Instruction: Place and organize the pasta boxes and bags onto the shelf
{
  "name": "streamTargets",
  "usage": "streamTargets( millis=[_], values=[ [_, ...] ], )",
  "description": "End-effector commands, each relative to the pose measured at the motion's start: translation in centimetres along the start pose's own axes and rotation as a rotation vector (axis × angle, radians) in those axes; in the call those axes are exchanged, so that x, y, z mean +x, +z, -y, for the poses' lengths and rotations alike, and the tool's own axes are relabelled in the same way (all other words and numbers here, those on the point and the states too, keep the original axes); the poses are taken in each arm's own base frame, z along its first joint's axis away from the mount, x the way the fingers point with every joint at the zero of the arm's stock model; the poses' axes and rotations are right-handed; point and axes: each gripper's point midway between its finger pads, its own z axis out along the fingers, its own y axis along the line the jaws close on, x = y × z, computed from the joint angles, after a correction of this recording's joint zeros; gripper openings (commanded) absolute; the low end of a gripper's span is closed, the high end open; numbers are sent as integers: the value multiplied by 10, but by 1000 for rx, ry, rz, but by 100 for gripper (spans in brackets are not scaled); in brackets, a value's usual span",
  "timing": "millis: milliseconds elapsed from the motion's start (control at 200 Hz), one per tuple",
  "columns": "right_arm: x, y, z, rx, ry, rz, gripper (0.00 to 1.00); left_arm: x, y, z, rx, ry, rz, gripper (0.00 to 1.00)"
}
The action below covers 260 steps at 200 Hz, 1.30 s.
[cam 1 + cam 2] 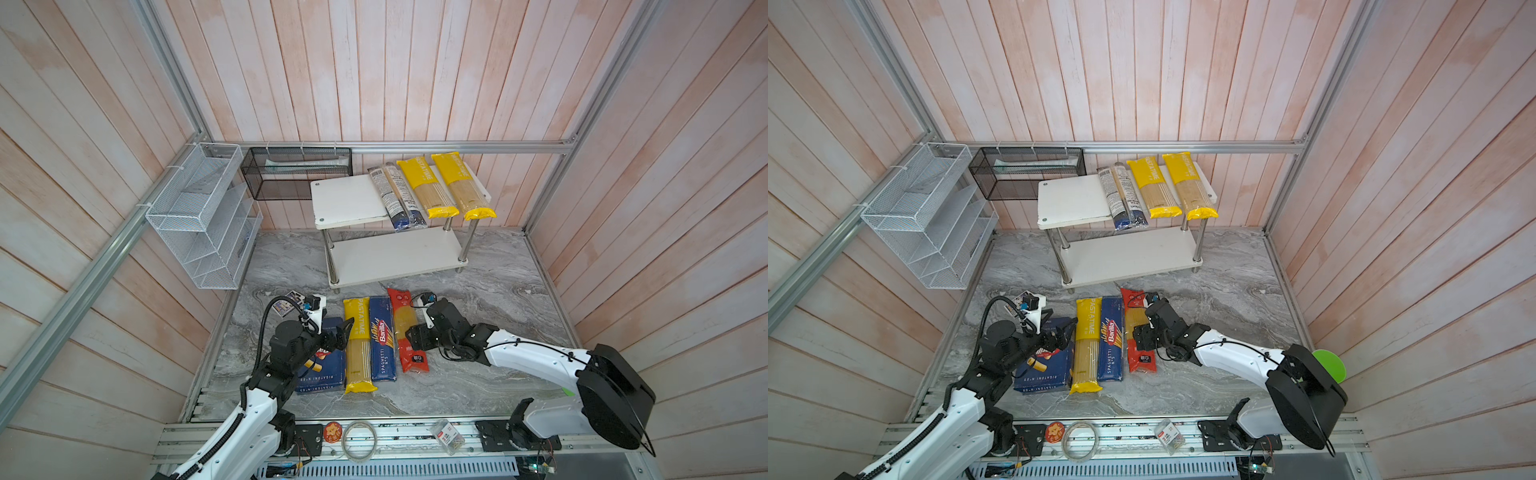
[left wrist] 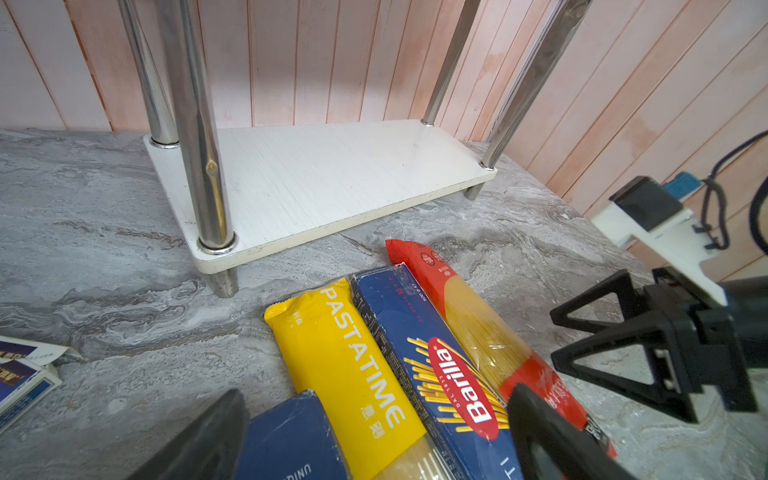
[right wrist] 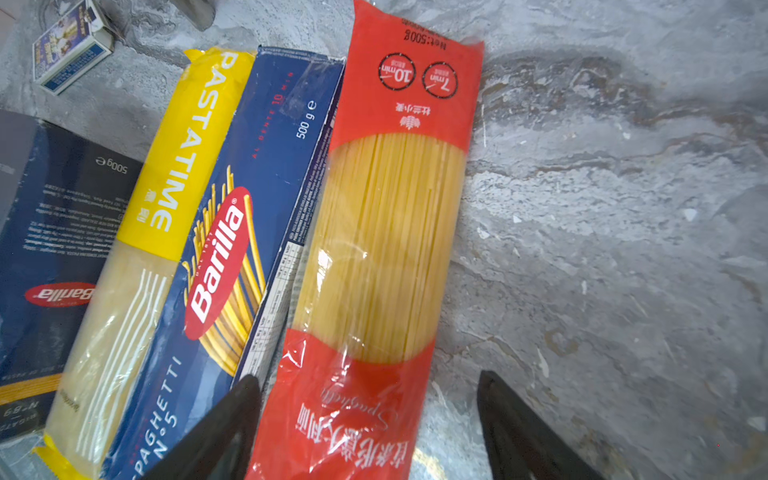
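The right end effector (image 3: 368, 380), wide open and empty, straddles the red bag (image 3: 386, 232), the rightmost package on the desk (image 1: 498, 291), lower centre in both top views. The bag's long axis points up-frame toward the shelf (image 1: 395, 253); the right arm is nearer.

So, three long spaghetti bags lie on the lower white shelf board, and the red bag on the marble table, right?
Wrong board: both top views show the three long spaghetti bags on the upper white shelf board. The red plastic spaghetti bag does lie on the grey marble table.
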Motion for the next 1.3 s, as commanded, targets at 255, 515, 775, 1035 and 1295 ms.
streamTargets(
  millis=[255, 515, 775, 1035, 1295],
  values=[
    [15, 26, -10, -29, -33, -64, 89, -6, -1, 2, 4, 11, 18, 100],
    [26, 40, -14, -51, -20, -100, 89, -5, -1, 1, 1, 9, 17, 100],
    [36, 52, -3, 14, -17, -146, 89, -6, -2, 1, -1, 9, 19, 100],
    [40, 64, 1, 100, -43, -183, 89, -6, -1, 1, -1, 9, 18, 100],
    [57, 75, 24, 266, -80, -262, 89, -6, -1, 1, -1, 8, 17, 100]
  ],
)
